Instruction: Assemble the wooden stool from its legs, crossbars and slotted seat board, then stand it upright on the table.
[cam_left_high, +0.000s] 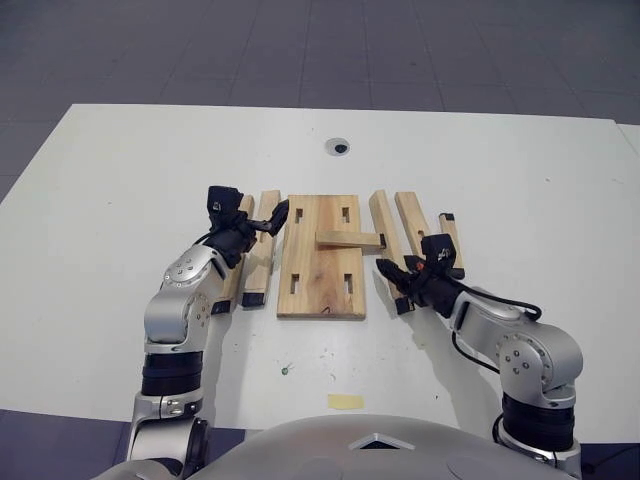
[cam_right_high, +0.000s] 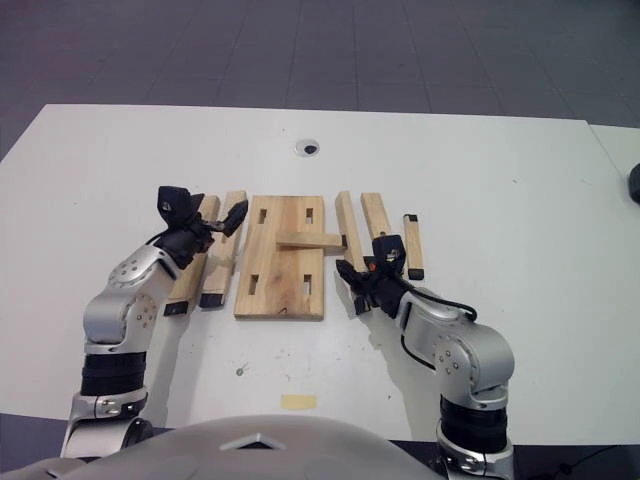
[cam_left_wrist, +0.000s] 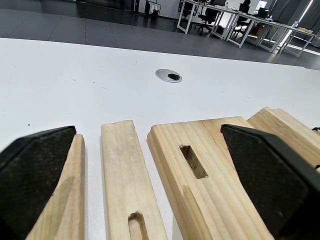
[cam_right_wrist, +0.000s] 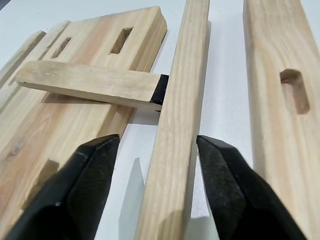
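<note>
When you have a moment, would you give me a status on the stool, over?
Left gripper open over left-hand legs; right gripper closing, straddling a leg. Seat board flat, unassembled. Crossbar lying across it.

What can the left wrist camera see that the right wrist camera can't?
Left wrist view: a round hole in the tabletop, desks and chairs in the room behind, and the open left gripper. Right wrist view: a crossbar lying across the seat board, its black end against the leg that the closing right gripper straddles. Both: the slotted seat board, slotted legs and the white table.
</note>
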